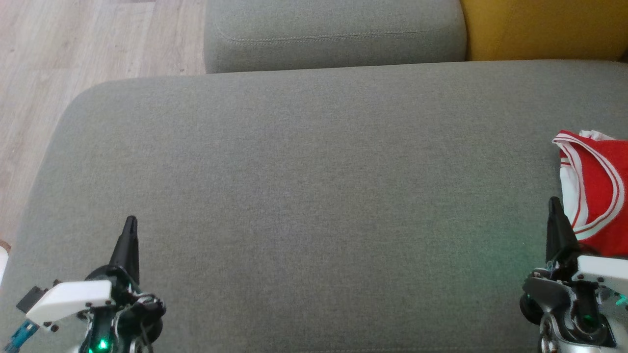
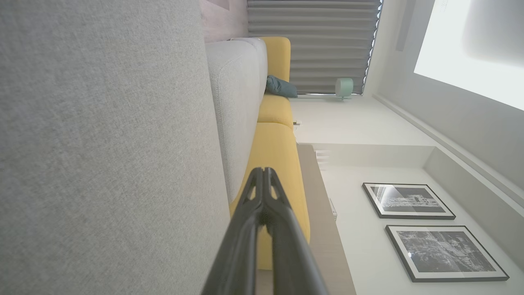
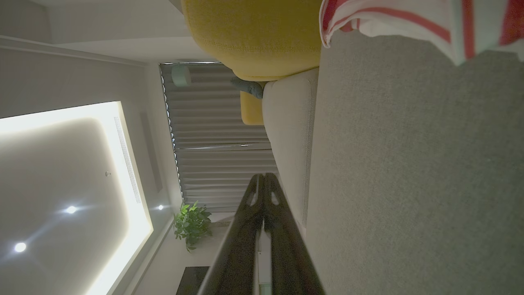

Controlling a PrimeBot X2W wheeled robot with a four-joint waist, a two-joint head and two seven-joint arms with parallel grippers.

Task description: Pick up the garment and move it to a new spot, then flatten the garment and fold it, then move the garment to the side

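The garment [image 1: 596,189] is red with white stripes and lies folded at the right edge of the grey sofa seat [image 1: 304,196]; its striped hem [image 3: 409,18] shows at the top of the right wrist view. My right gripper [image 1: 555,202] is shut and empty, its tips just left of the garment's near edge. At the lower left my left gripper [image 1: 130,221] is shut too, holding nothing, far from the garment. In each wrist view the two dark fingers meet at the tips, the left gripper [image 2: 263,170] and the right gripper [image 3: 264,176].
A grey back cushion [image 1: 333,34] stands behind the seat, with a yellow cushion [image 1: 544,27] to its right. Wooden floor [image 1: 73,49] lies off the seat's left edge. Framed pictures [image 2: 407,200] hang on the wall and a potted plant [image 3: 190,223] stands by the curtains.
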